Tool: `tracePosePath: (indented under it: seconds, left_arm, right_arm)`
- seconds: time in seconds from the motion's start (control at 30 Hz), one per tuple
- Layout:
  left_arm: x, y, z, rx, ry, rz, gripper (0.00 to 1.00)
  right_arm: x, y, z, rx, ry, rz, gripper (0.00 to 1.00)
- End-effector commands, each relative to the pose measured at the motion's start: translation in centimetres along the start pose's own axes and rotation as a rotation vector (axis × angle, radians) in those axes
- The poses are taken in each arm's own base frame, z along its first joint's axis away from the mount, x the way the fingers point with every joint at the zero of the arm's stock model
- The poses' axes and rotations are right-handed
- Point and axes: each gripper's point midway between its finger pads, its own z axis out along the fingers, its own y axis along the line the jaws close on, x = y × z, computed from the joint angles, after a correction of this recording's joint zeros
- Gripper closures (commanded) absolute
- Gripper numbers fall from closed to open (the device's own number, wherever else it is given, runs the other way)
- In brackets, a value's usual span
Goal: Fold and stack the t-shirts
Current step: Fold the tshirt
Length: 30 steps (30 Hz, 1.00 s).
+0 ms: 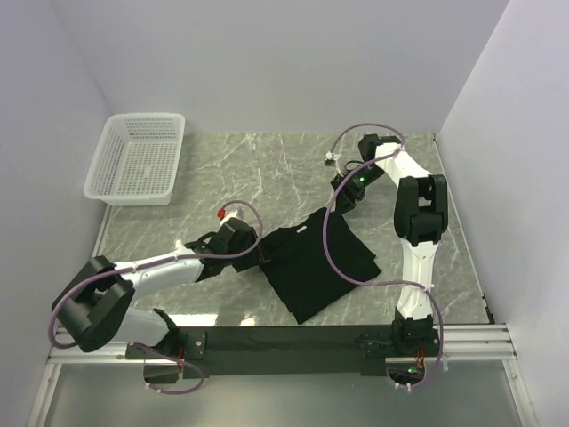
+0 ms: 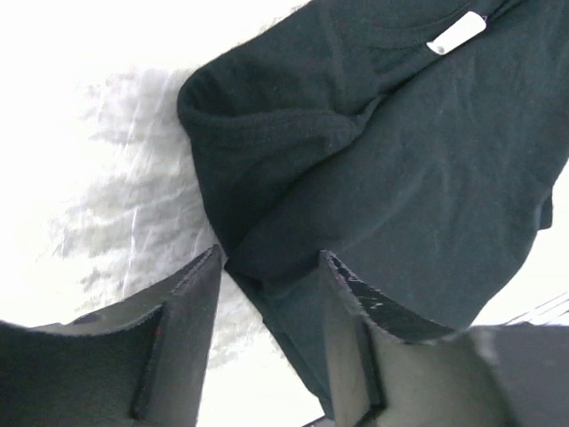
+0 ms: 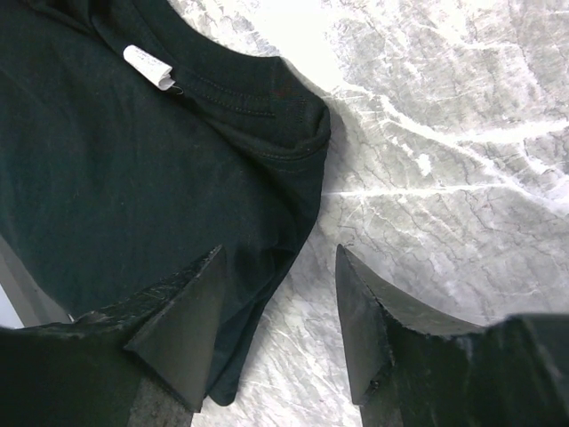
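Observation:
One black t-shirt [image 1: 320, 262] lies crumpled and partly folded on the marble table, its neck label [image 3: 149, 65] facing up; no logo shows. My left gripper [image 1: 255, 249] is at the shirt's left edge. In the left wrist view the gripper [image 2: 271, 267] is open, and a folded edge of the shirt [image 2: 400, 151] runs between the jaws. My right gripper [image 1: 344, 199] is at the shirt's far right corner. In the right wrist view it [image 3: 280, 258] is open, with the shirt's [image 3: 133, 178] edge under the left finger [image 3: 182, 320] and bare table under the other.
A white mesh basket [image 1: 138, 158] stands at the back left of the marble table [image 1: 249, 169]. White walls close the left, back and right sides. A black rail [image 1: 293, 340] with the arm bases runs along the near edge.

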Motion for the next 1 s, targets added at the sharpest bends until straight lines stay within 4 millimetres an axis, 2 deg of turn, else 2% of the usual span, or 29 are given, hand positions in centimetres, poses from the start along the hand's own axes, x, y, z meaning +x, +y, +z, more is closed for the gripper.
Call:
tracePosePath:
  seconds: [0.0, 0.07, 0.23, 0.4, 0.5, 0.63, 0.73, 0.77, 0.87, 0.9, 0.97]
  left_arm:
    - [-1.7, -2.2, 0.2, 0.044, -0.033, 0.056, 0.49]
    - [-1.9, -2.3, 0.5, 0.040, -0.037, 0.064, 0.60]
    - [-2.2, -2.9, 0.4, 0.051, -0.036, 0.078, 0.77]
    - [-2.2, -2.9, -0.3, 0.069, -0.043, 0.073, 0.86]
    - [-2.0, -2.7, -0.5, 0.075, -0.043, 0.065, 0.90]
    - [-1.9, -2.7, -0.5, 0.089, -0.043, 0.051, 0.96]
    - [-2.0, -2.8, -0.5, 0.099, -0.045, 0.045, 0.99]
    - [-1.9, -2.8, -0.6, 0.102, -0.046, 0.043, 0.99]
    - [-2.3, -3.0, -0.9, 0.113, -0.058, 0.034, 0.99]
    - [-2.3, -3.1, -1.0, 0.117, -0.061, 0.033, 0.99]
    - [-2.6, -3.2, -1.6, 0.129, -0.076, 0.030, 0.99]
  right_arm:
    - [-1.0, -0.2, 0.2, 0.002, -0.018, -0.017, 0.42]
    - [-1.0, -0.2, 0.3, 0.002, -0.018, -0.014, 0.45]
    - [-1.1, -0.1, 0.4, -0.014, -0.022, -0.006, 0.55]
    - [-1.0, 0.1, 0.6, -0.023, -0.020, -0.006, 0.59]
    - [-0.9, 0.0, 0.7, -0.025, -0.020, 0.006, 0.60]
    - [-1.1, 0.1, 0.9, -0.025, -0.024, 0.019, 0.51]
    - [-1.3, 0.2, 1.2, -0.030, -0.028, 0.024, 0.50]
    - [-1.3, 0.2, 1.3, -0.034, -0.028, 0.026, 0.53]
    - [-1.5, 0.5, 1.0, -0.035, -0.036, 0.023, 0.79]
    - [-1.7, 0.8, 0.5, -0.027, -0.041, 0.005, 0.92]
    - [-2.3, 1.3, -0.9, 0.005, -0.061, -0.025, 1.00]
